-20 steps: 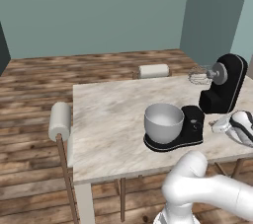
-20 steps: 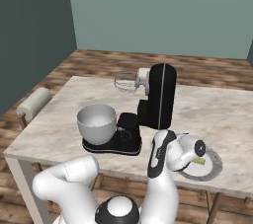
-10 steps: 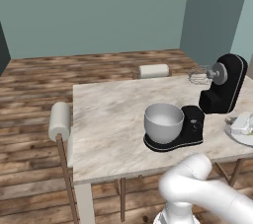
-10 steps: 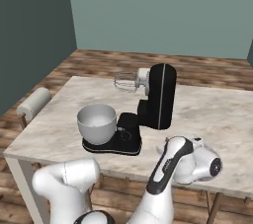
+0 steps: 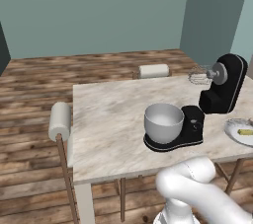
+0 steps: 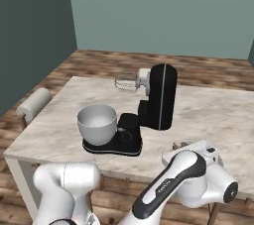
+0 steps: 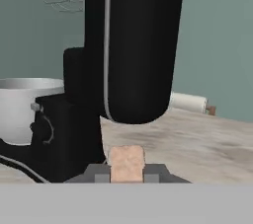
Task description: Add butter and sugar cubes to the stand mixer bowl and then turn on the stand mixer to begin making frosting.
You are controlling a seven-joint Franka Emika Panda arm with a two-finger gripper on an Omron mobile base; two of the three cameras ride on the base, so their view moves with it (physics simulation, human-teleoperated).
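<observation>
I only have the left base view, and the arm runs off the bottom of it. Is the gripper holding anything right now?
Observer: Yes. In the hand view the gripper is shut on a small tan cube.
Operator: What is the hand pointing at?
Observer: The hand view looks straight at the upright black body of the stand mixer, with the stand mixer bowl off to its left.
Operator: And where is the arm's end?
Observer: In the right base view the arm ends low at the near edge of the table, to the right of the mixer's base.
</observation>
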